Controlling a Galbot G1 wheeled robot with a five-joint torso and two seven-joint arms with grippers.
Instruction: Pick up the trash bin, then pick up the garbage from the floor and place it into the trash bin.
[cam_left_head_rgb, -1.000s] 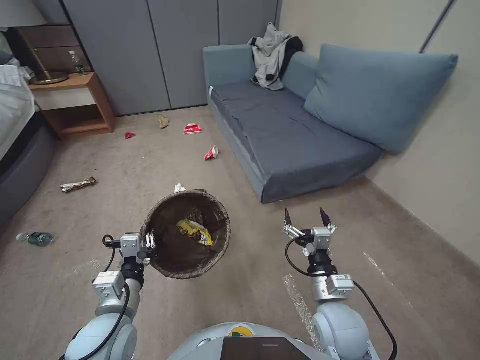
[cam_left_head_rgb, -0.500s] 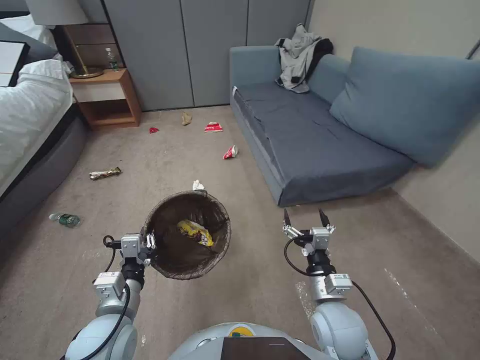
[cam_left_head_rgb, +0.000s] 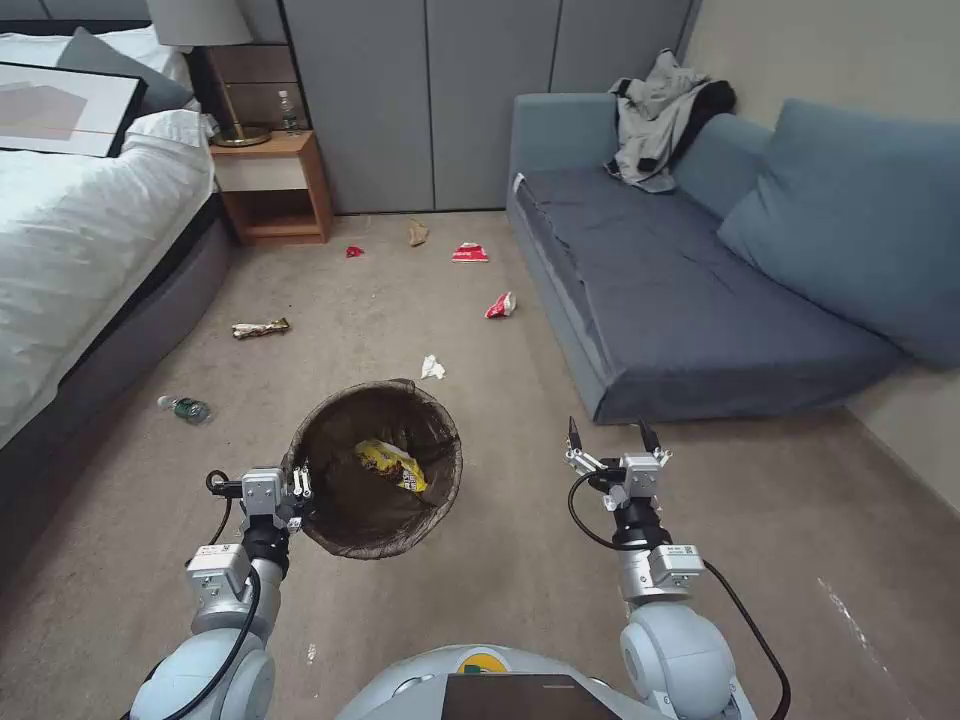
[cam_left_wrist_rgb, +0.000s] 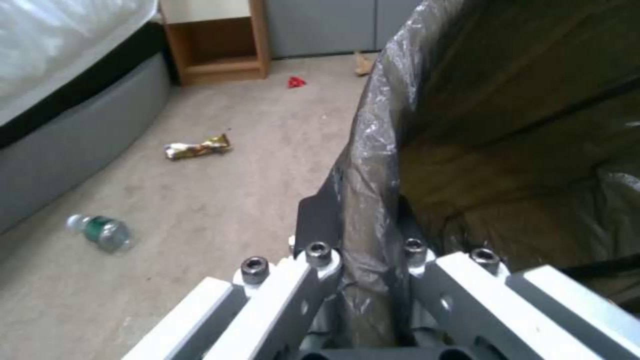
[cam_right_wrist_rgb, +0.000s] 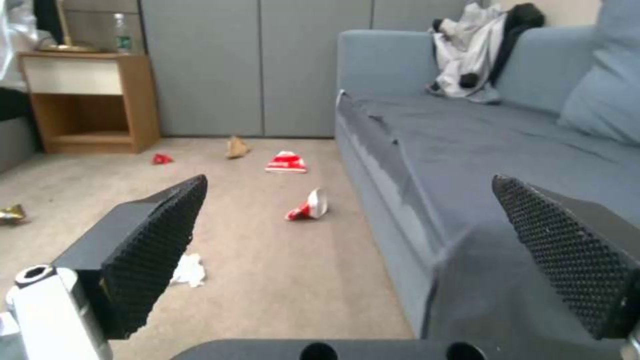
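Left gripper (cam_left_head_rgb: 297, 492) clamped on trash bin (cam_left_head_rgb: 330, 520) rim, right gripper (cam_left_head_rgb: 607, 436) spread wide — tissue wad (cam_left_head_rgb: 432, 367) lying ahead, well apart

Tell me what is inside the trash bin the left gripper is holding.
The trash bin, held at its rim by the left gripper, has a dark brown bag lining it and one yellow snack wrapper lying inside. Anything beneath that wrapper is covered.

Both arms are glossy pale-grey shells with black cables looping beside silver wrist blocks. The right tool (cam_left_head_rgb: 609, 437) has black dimpled fingertips (cam_right_wrist_rgb: 160, 240); the left tool (cam_left_wrist_rgb: 363, 260) shows hex-head screws.
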